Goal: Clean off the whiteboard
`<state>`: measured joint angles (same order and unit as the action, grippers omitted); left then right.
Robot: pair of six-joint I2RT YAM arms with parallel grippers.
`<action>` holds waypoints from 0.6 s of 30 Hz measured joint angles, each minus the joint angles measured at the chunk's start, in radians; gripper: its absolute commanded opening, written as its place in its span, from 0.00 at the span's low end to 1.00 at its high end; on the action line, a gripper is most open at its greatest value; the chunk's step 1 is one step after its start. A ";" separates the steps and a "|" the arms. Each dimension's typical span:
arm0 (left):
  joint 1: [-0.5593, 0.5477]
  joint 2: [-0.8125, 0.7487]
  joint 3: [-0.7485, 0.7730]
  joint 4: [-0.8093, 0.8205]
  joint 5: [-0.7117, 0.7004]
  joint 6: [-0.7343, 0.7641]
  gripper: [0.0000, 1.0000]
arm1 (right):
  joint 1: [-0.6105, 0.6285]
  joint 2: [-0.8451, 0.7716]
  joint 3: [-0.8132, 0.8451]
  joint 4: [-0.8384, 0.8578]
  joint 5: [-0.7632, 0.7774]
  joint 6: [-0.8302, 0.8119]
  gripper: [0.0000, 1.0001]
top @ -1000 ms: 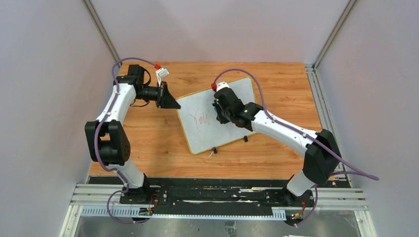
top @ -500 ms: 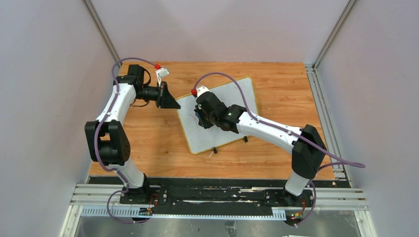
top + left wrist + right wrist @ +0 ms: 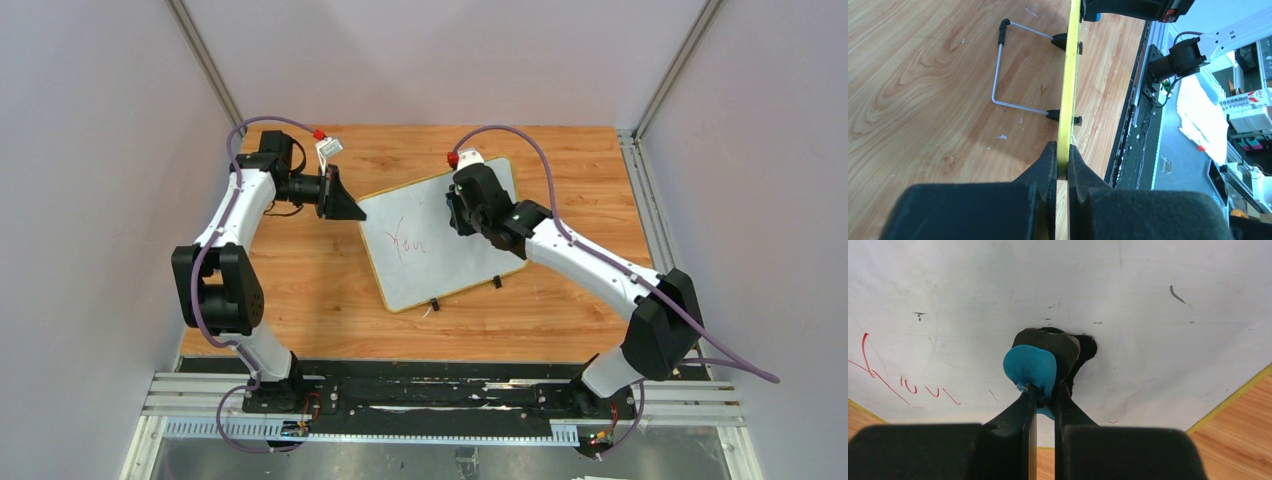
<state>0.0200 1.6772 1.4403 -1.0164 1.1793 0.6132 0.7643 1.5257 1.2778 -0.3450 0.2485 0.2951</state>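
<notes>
Whiteboard (image 3: 440,250) lies mid-way across the wooden bench (image 3: 560,160), turned at an angle, with its black clips (image 3: 434,303) on the near long edge. Left end effector (image 3: 1063,152) is clenched on the board's yellow rim at the far-left corner. Right end effector (image 3: 1044,390) is grasping a blue and black eraser (image 3: 1030,367), held against the white surface in the far-right part. Red scribble (image 3: 407,240) is on the left half, apart from the eraser. Wire stand (image 3: 998,75) runs between the two clips.
</notes>
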 measured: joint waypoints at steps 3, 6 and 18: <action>-0.001 0.000 0.000 0.000 0.000 0.000 0.00 | -0.010 -0.001 0.002 0.000 0.006 -0.009 0.01; 0.000 0.000 0.000 0.000 -0.003 -0.002 0.00 | -0.003 0.014 0.019 -0.011 0.008 -0.011 0.01; 0.001 -0.001 0.000 0.000 -0.018 -0.018 0.00 | 0.170 0.205 0.253 -0.059 0.004 -0.011 0.01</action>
<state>0.0212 1.6760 1.4403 -1.0161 1.1614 0.5953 0.9340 1.7306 1.5303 -0.4038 0.2523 0.2840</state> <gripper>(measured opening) 0.053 0.090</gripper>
